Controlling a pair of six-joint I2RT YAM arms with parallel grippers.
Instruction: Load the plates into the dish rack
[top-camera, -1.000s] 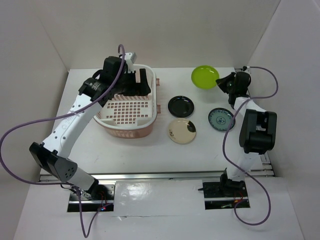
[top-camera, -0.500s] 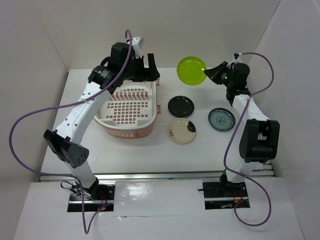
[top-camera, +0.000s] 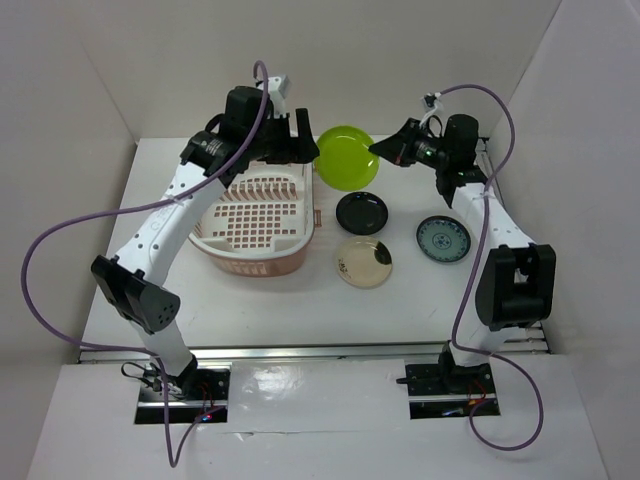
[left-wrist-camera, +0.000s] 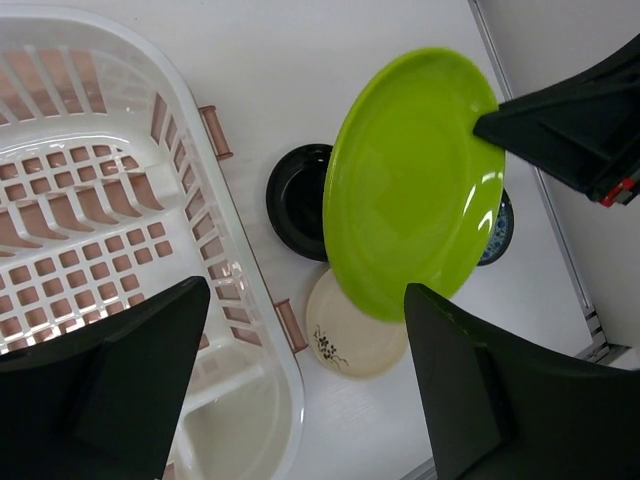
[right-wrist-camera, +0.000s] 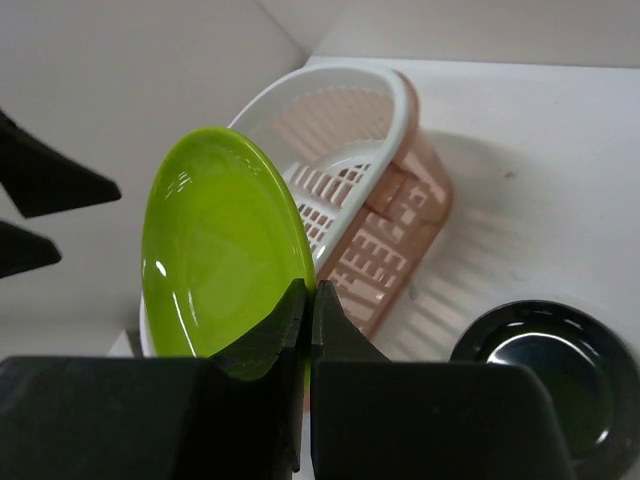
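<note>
White table (top-camera: 420, 300), lime plate (top-camera: 345, 160) pinched in right hand (top-camera: 374, 148)

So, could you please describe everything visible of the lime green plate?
The lime green plate is small, round, glossy and plain. It hangs in the air, steeply tilted, its rim pinched by the right claw, beside the far corner of the dish rack and facing the open left claw. Nothing else touches it.

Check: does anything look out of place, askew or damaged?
Only the lime green plate is off the table, held tilted by the right gripper beside the dish rack. The black plate, cream plate and teal plate lie flat; nothing looks damaged.
</note>
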